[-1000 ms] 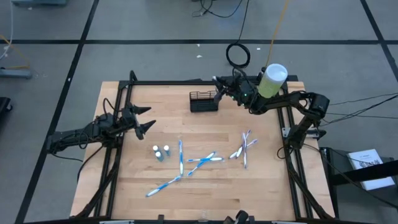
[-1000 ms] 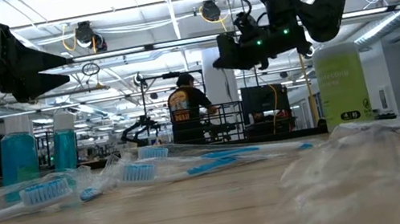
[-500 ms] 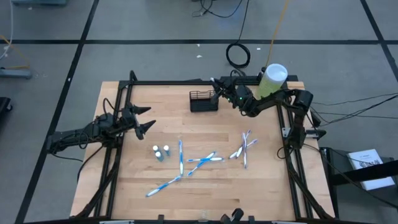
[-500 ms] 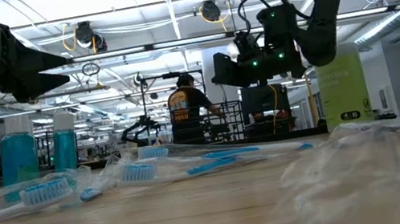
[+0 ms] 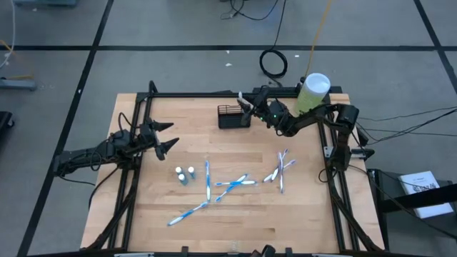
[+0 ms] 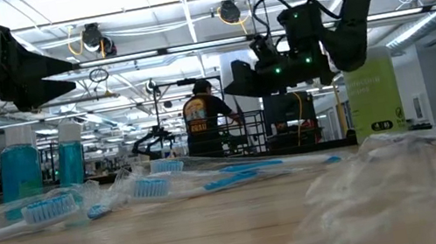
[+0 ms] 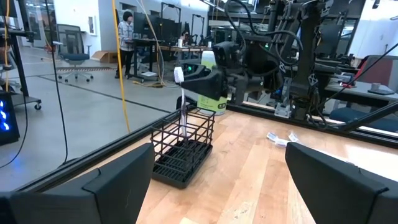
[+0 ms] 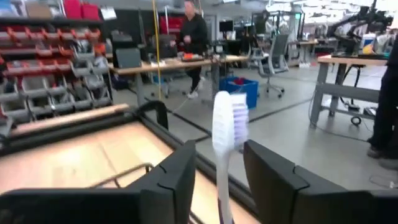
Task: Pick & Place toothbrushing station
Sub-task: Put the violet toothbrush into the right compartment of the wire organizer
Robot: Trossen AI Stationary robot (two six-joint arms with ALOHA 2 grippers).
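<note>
Well, start at the lower middle of the high view: loose toothbrushes (image 5: 232,184) lie scattered on the counter (image 5: 235,221), with three small bottles (image 5: 185,174) just left of them. At the left edge of the counter your left pincer (image 5: 170,135) hangs with its fingers spread wide and nothing between them. It is well apart from the work, so leave it waiting.

Toward the upper middle of that view sits the toothbrushing station (image 5: 232,116), a black wire basket near the counter's far edge, its long axis running left to right across the frame. Your right pincer (image 5: 246,108) is directly over its right end, clearly the nearer arm. A toothbrush (image 8: 224,124) stands upright between its fingers, bristles up; from the left wrist view the handle reaches straight down into the basket. The fingers sit only a little apart, with a slim gap on each side of the brush, so I judge it unclamped. Beyond, at the upper right, stands the pale-green cylinder (image 5: 313,93).
</note>
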